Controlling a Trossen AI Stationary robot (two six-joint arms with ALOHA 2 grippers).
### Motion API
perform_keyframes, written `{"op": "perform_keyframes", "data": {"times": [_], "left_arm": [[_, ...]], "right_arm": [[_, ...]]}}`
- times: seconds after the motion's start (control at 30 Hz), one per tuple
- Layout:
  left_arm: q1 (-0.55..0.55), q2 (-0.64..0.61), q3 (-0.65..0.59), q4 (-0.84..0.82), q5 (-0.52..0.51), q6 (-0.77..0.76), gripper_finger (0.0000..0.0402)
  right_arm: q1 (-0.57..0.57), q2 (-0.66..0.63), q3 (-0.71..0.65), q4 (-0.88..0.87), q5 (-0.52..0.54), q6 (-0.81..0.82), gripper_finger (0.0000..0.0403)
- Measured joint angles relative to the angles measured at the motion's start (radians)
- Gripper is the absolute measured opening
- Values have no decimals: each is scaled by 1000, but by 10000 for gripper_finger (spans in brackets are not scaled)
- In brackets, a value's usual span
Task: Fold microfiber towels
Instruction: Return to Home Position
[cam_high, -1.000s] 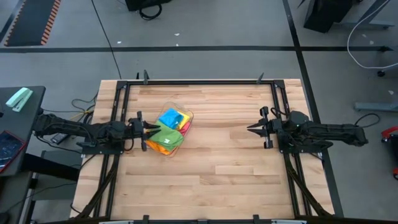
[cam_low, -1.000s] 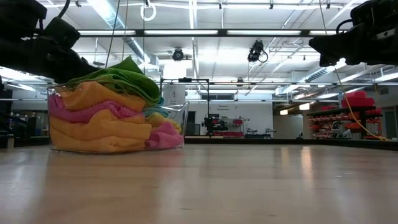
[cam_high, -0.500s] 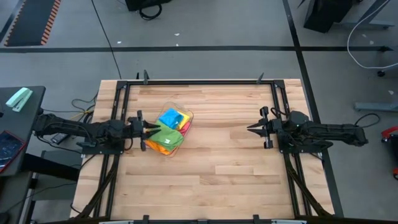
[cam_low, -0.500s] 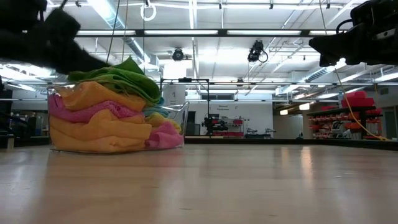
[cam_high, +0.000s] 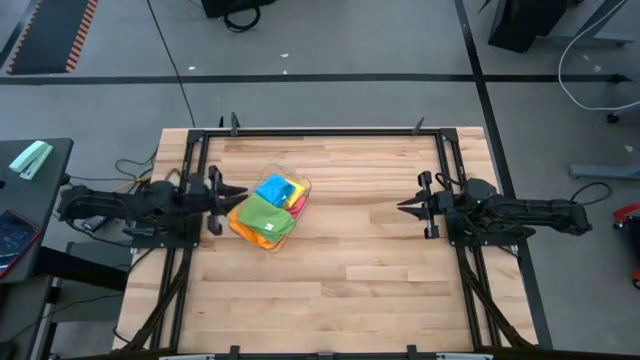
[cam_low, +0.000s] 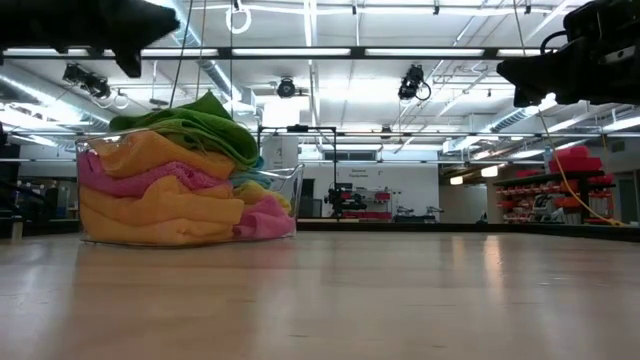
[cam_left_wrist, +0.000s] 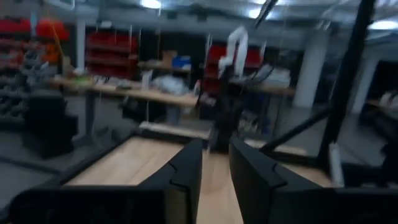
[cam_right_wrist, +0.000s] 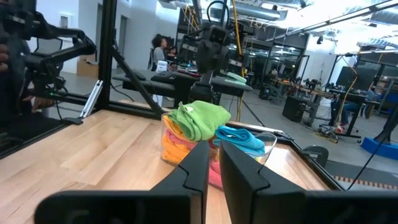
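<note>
A clear tub (cam_high: 300, 186) stands left of the table's middle, piled with microfiber towels. A green towel (cam_high: 262, 213) lies on top beside a blue one (cam_high: 275, 190), over orange (cam_low: 150, 155), pink (cam_low: 130, 182) and yellow layers. My left gripper (cam_high: 238, 192) hovers just left of the tub, above its rim, nearly level. Its fingers (cam_left_wrist: 186, 177) stand a narrow gap apart with nothing between them. My right gripper (cam_high: 402, 207) waits at the table's right, pointing at the tub (cam_right_wrist: 214, 163), its fingers close together and holding nothing.
Black frame rails (cam_high: 188, 170) run along the table's left and right sides. Bare wood (cam_high: 350, 220) lies between the tub and my right gripper, and toward the near edge. A person (cam_right_wrist: 158, 50) sits far off in the room.
My left gripper has risen from beside the green towel at the tub's left rim and drawn back a little toward the table's left edge. The towels and the tub have stayed as they were.
</note>
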Motion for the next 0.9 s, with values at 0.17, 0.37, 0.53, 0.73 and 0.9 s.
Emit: {"op": "perform_keyframes", "data": {"times": [0.17,0.37,0.53,0.73,0.9], "left_arm": [[-13,-141,0,-75,193,83,81],[-13,-180,2,-180,245,87,84],[-2,-180,1,-313,240,106,91],[0,-180,1,-330,239,74,85],[0,-180,1,-322,239,84,78]], "right_arm": [[0,0,0,0,0,0,45],[0,0,0,-2,0,0,45],[0,0,0,-3,0,0,45],[0,0,0,-6,0,0,45],[0,0,0,-7,0,0,45]]}}
